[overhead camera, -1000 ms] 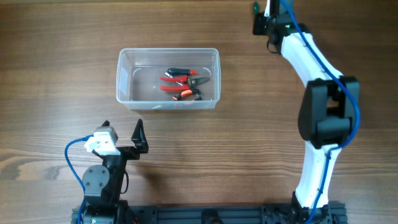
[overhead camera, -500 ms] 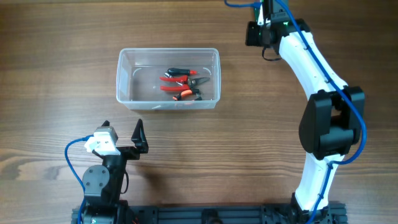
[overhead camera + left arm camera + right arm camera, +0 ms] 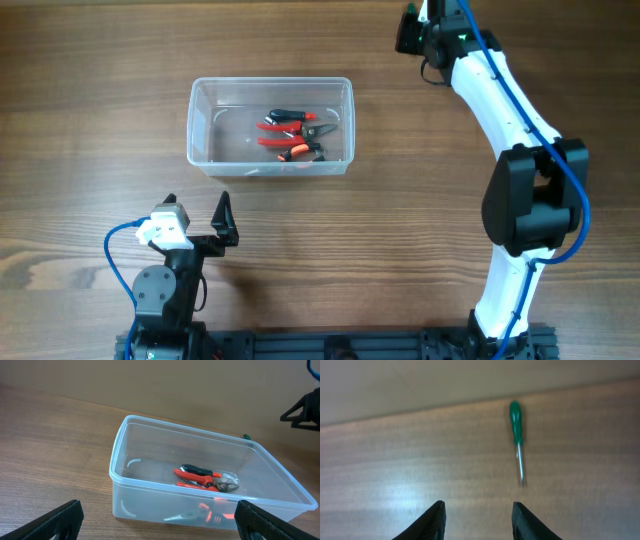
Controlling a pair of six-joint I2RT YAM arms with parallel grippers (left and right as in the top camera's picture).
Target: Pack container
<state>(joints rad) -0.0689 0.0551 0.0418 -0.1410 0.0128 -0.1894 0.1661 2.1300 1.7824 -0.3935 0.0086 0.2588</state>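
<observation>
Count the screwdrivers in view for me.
1: a green-handled screwdriver lying on the table ahead of the right gripper, outside the container. More could lie hidden among the pliers.

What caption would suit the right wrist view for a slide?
Right gripper, jaws apart and empty, above the wooden table, a green-handled screwdriver lying ahead.

Nothing legible here: no words, numbers or brand marks show on the container point(image 3: 150, 505), the red-handled tools point(image 3: 192, 475) inside, or the green screwdriver point(image 3: 515, 419).
</observation>
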